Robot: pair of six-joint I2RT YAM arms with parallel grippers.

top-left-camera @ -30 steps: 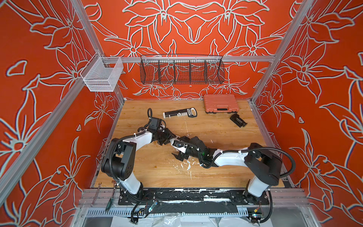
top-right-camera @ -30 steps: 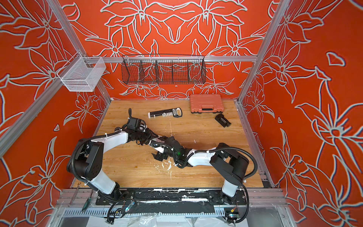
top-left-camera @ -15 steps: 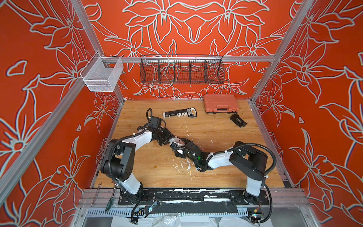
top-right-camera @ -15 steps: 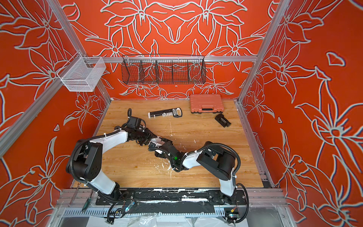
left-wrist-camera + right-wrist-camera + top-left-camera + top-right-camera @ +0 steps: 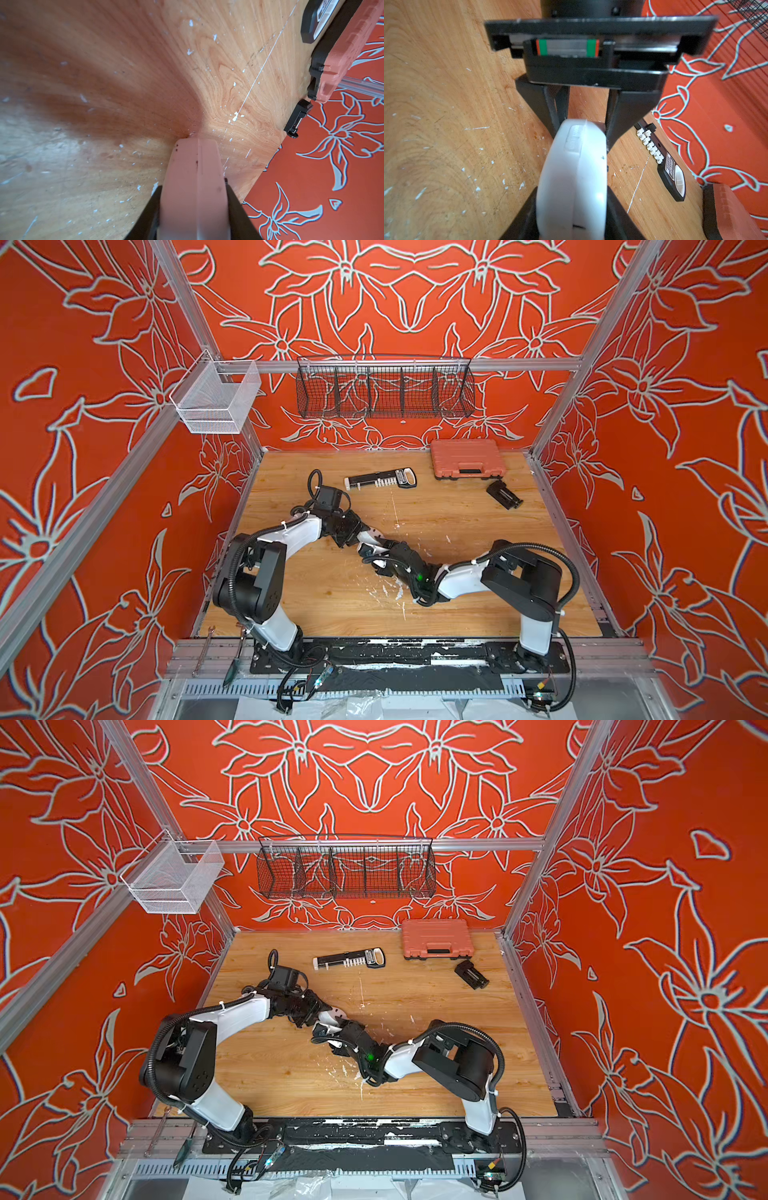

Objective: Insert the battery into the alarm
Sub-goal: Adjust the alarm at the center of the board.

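alarm [image 5: 574,172] seen edge-on between two end effectors, which face each other over middle of table [image 5: 332,597]. left end effector [image 5: 193,191] clamped on one end of alarm, fingers pressed on both flat faces. right end effector [image 5: 572,199] closed on opposite end, fingers set against both faces. whether alarm touches table: cannot be told. black-and-white flat tool [image 5: 660,160] noted on table beyond left end effector. orange case [image 5: 465,457] and black ribbed block [image 5: 503,494] noted well apart from both end effectors.
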